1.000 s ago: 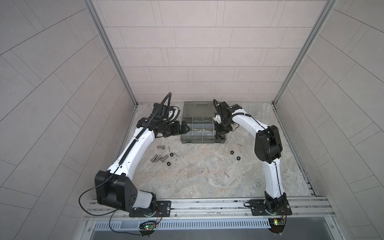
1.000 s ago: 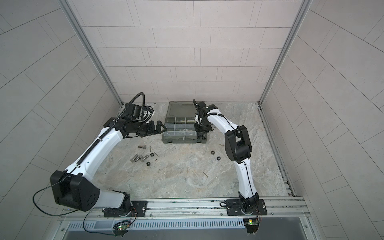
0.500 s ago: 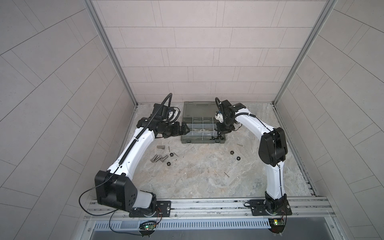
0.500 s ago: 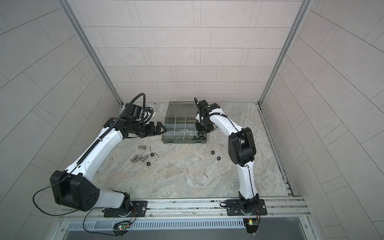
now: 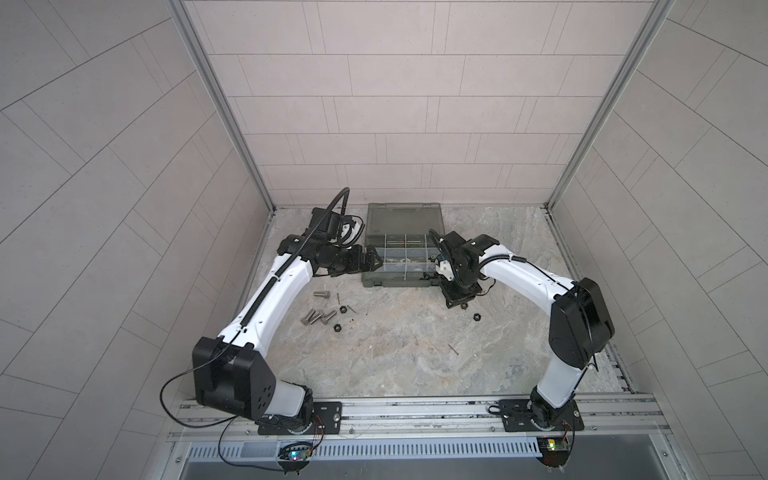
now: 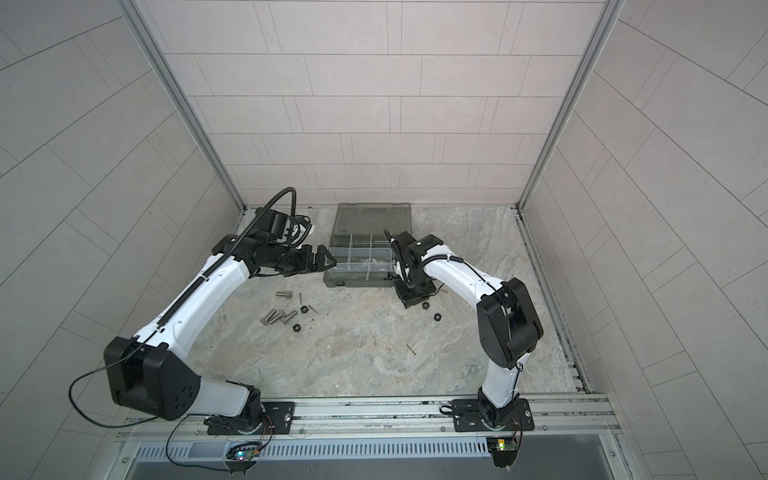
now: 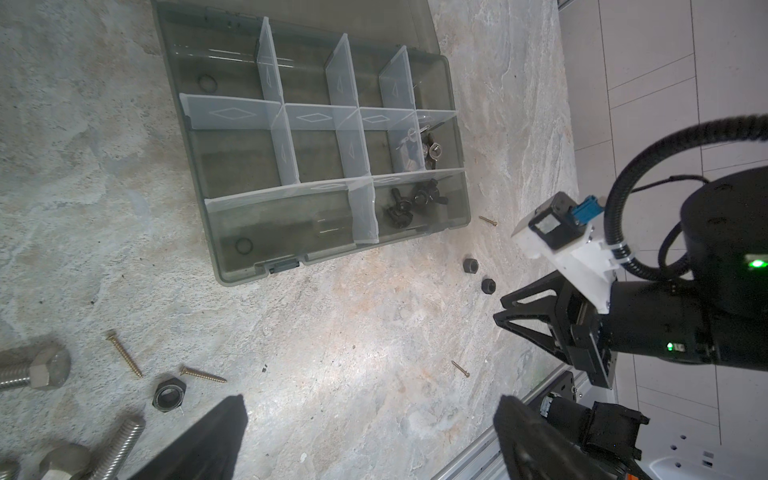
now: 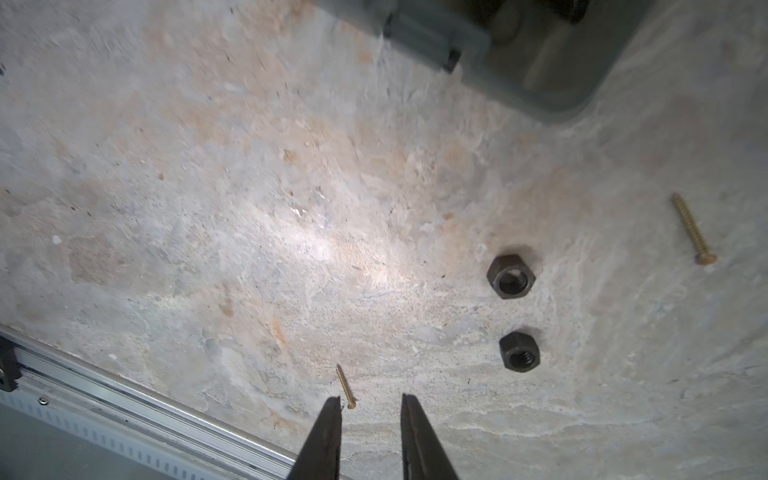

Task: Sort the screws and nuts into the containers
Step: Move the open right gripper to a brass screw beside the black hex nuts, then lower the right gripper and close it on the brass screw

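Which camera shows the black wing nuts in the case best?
Left wrist view: the black wing nuts lie sharp in a corner compartment of the case. Both top views show at most dark specks; the right wrist view shows just a blurred case corner.

The organizer case (image 5: 395, 283) sits at 12 o'clock on the table (image 5: 395, 374), its open lid (image 5: 403, 216) behind it. Wing nuts (image 7: 417, 199) lie in the compartment (image 7: 440, 208) at the case's 4 o'clock corner and in the one just behind it. At the case's 7 o'clock lies 1 bolt (image 5: 322, 294), a cluster of 3 bolts (image 5: 318, 318) toward 6 o'clock from it, with 2 hex nuts (image 5: 343, 308) and 2 thin screws (image 5: 338, 297) at their 3 o'clock. At the case's 5 o'clock lie another 2 hex nuts (image 8: 511, 276), near the right end effector (image 5: 457, 301). 1 thin screw (image 7: 488, 220) lies off the 4 o'clock corner, another thin screw (image 5: 453, 349) well toward 6 o'clock.
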Available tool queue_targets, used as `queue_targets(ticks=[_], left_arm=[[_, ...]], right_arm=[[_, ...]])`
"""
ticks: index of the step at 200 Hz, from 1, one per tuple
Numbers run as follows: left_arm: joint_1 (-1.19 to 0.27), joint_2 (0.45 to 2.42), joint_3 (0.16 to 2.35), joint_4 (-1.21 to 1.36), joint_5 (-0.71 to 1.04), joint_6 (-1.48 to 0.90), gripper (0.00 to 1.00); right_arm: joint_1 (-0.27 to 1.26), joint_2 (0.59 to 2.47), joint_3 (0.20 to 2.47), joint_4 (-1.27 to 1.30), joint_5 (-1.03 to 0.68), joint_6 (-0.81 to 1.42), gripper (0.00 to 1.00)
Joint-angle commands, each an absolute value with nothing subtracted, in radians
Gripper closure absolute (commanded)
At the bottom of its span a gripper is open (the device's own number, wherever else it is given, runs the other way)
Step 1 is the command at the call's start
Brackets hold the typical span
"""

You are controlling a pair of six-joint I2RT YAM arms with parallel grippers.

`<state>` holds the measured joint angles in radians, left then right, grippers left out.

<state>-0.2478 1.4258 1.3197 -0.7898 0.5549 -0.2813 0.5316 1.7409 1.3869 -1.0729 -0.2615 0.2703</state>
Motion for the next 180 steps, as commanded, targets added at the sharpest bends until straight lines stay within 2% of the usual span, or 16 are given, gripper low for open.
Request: queue_targets(ticks=[1,98,180], left_arm=[[-0.257,1.426,1.297,-0.777,0.551,-0.277,0.00],[-0.256,1.389,1.208,-0.788,0.499,-0.284,0.00],[-0.255,1.373,1.225,-0.834,0.461,-0.259,0.00]], right_arm=[[0.551,1.677,1.321,-1.051,-0.244,0.304,0.73],[0.601,1.660,1.215,-1.006,-0.244,0.322,0.73],[0.707,1.703,1.144,-0.961,-0.213,0.341,0.81]])
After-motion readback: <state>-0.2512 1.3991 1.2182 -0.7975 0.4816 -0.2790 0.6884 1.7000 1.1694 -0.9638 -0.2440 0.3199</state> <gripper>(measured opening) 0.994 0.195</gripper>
